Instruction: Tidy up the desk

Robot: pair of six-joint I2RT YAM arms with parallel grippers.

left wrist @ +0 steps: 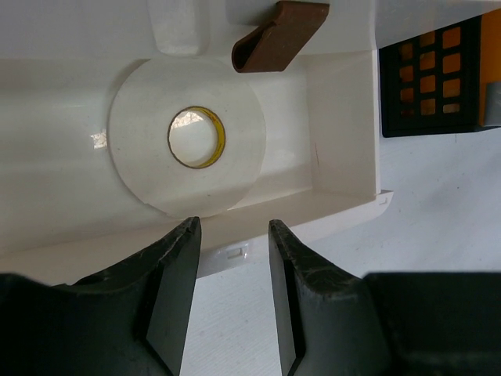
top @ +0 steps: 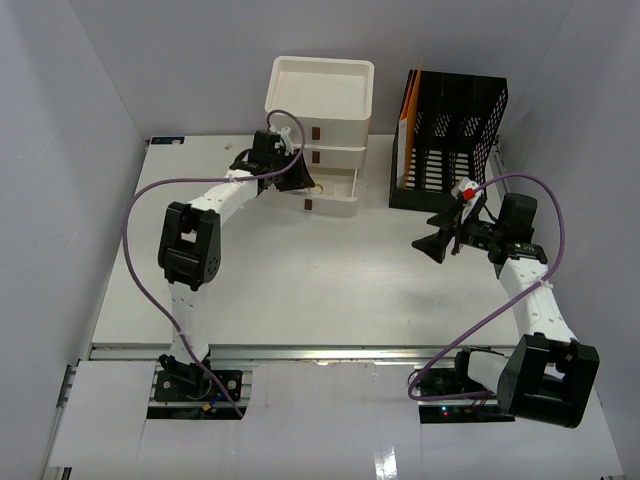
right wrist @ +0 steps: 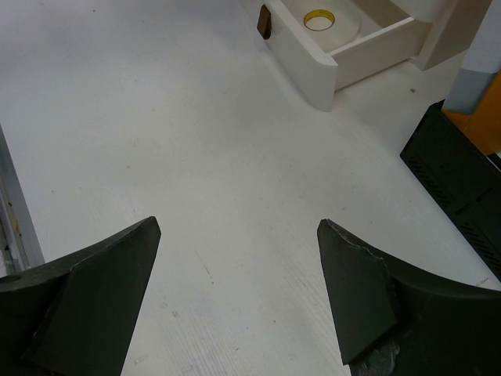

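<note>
The white desk (top: 300, 290) has a metal rail along its near edge. My left gripper (top: 300, 181) is at the pulled-out bottom drawer (top: 335, 192) of the cream drawer unit. In the left wrist view the gripper (left wrist: 233, 227) is open and empty, at the drawer's front wall (left wrist: 313, 211). A white tape roll (left wrist: 188, 137) with a yellow core lies flat inside the drawer. My right gripper (top: 436, 245) hovers over the right side of the desk. In its wrist view it (right wrist: 239, 225) is wide open and empty above the bare desk (right wrist: 196, 141).
The cream three-drawer unit (top: 320, 95) stands at the back centre. A black mesh file organiser (top: 450, 140) with an orange folder stands to its right and also shows in the right wrist view (right wrist: 462, 180). Pale grey walls enclose the desk.
</note>
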